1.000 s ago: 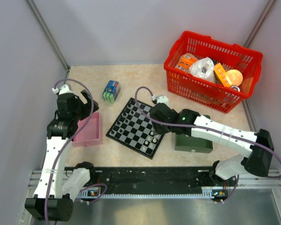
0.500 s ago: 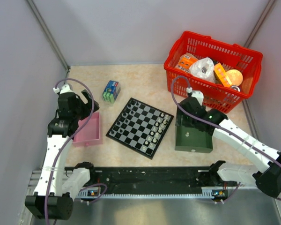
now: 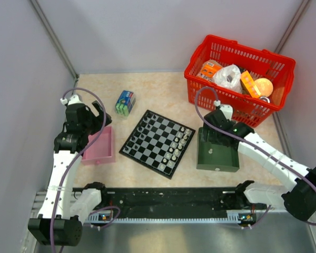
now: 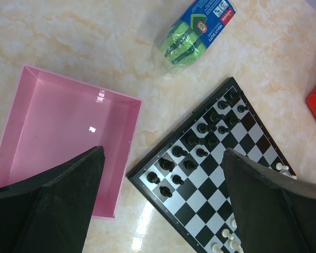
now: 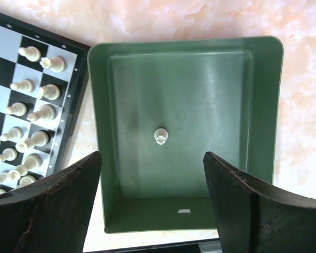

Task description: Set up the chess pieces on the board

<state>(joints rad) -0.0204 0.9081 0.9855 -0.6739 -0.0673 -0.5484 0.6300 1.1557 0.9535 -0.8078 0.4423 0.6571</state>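
The board (image 3: 157, 142) lies mid-table, turned like a diamond. Dark chess pieces (image 3: 142, 129) stand along its left side and also show in the left wrist view (image 4: 200, 139). Pale chess pieces (image 3: 176, 149) stand along its right side, seen too in the right wrist view (image 5: 34, 113). One pale piece (image 5: 160, 135) stands alone in the green tray (image 3: 224, 161). My right gripper (image 5: 151, 156) hangs open and empty above that tray. My left gripper (image 4: 163, 150) is open and empty, high above the gap between the pink tray (image 4: 58, 132) and the board's left corner (image 4: 147, 176).
The pink tray (image 3: 101, 150) holds nothing and sits left of the board. A green sponge pack (image 3: 125, 102) lies behind the board. A red basket (image 3: 221, 100) with packaged goods stands at the back right, close behind the green tray.
My right arm has pulled back from over the board's right side to above the green tray. The left arm has not moved.
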